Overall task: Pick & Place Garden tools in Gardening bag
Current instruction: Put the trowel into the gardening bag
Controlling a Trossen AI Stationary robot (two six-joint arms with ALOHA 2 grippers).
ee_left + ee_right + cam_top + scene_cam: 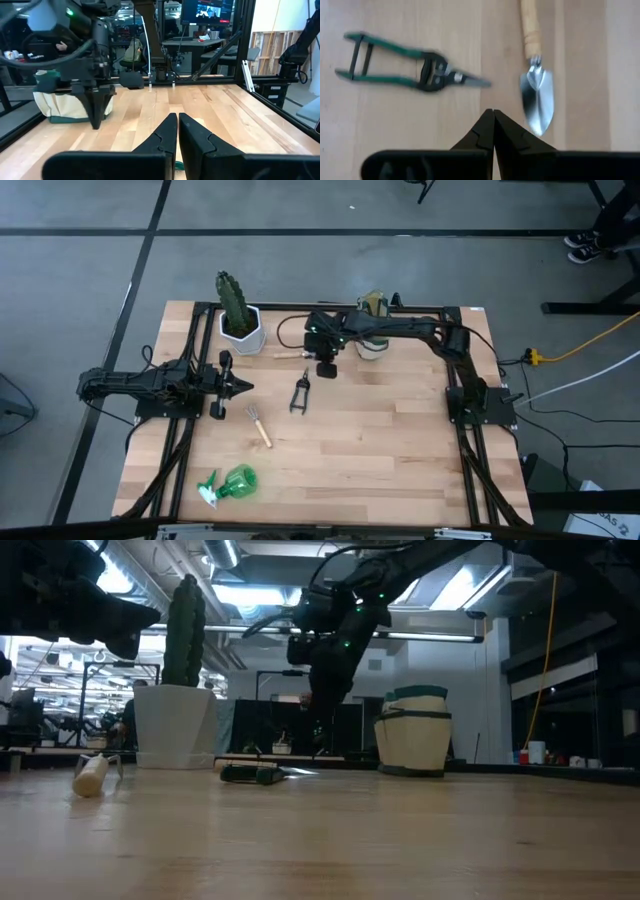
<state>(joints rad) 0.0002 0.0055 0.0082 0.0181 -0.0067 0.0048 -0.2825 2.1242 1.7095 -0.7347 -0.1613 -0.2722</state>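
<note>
My right gripper [325, 368] is shut and empty. It points down above the table between the silver trowel [538, 95] and the black pruners [410, 75], and shows in its wrist view [493, 119]. The trowel's wooden handle [288, 356] lies flat near the white pot. The pruners [300, 394] and the rake [260, 425] lie flat mid-table. The green spray bottle [230, 484] lies near the front edge. The olive-and-cream bag [372, 330] stands at the far edge under the right arm. My left gripper [241, 387] is shut and empty at the left.
A green cactus in a white hexagonal pot [241, 328] stands at the far left, close to the trowel handle. Black frame rails [190, 450] run along both table sides. Bare wood lies at the front right [400, 460].
</note>
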